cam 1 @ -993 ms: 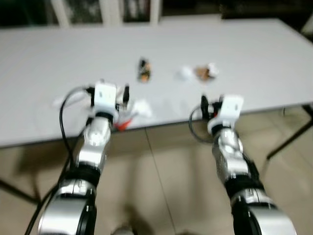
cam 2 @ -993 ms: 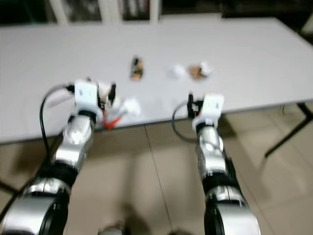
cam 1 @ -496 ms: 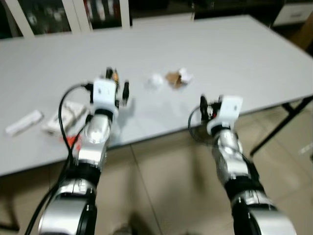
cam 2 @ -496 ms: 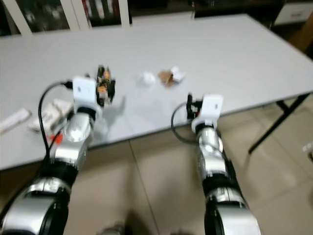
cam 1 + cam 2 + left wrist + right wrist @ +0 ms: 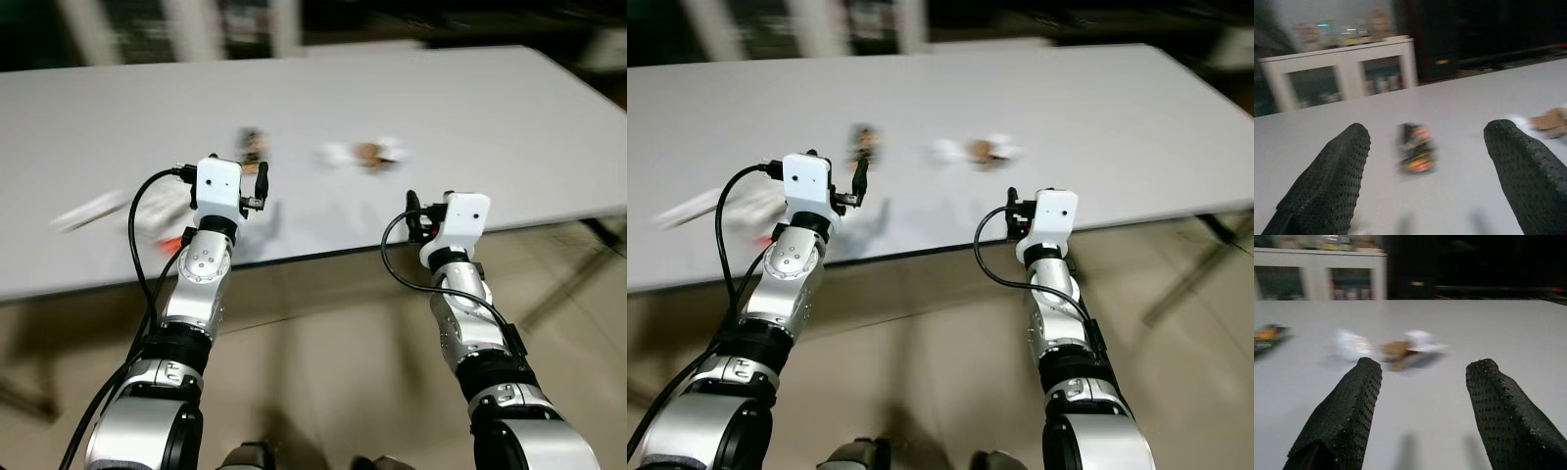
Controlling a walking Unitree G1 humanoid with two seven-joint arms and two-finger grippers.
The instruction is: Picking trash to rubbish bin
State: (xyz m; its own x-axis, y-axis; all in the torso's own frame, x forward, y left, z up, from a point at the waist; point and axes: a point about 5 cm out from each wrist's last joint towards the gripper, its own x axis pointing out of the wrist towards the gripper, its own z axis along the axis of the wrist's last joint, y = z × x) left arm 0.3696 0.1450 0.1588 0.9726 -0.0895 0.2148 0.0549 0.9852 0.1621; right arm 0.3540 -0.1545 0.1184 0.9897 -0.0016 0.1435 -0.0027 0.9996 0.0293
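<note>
Several bits of trash lie on a long pale grey table (image 5: 490,98). A dark wrapper with orange print (image 5: 252,144) is in the middle. To its right lie a crumpled white paper (image 5: 336,153) and a brown and white scrap (image 5: 377,152). My left gripper (image 5: 1427,132) is open above the table's near edge, with the dark wrapper (image 5: 1415,148) lying ahead between its fingers. My right gripper (image 5: 1425,364) is also open and holds nothing. It is near the table's front edge, and the white paper (image 5: 1352,343) and brown scrap (image 5: 1396,351) lie ahead of it.
Blurred white wrappers (image 5: 88,209) and a small red piece (image 5: 186,238) lie at the table's left front. A dark table leg (image 5: 598,230) stands at the right. White glass-door cabinets (image 5: 1337,73) line the wall behind. Beige tile floor (image 5: 323,372) lies below my arms.
The whole picture has shifted and blurred, so the camera is moving. Both arms keep the same raised pose and both grippers stay open.
</note>
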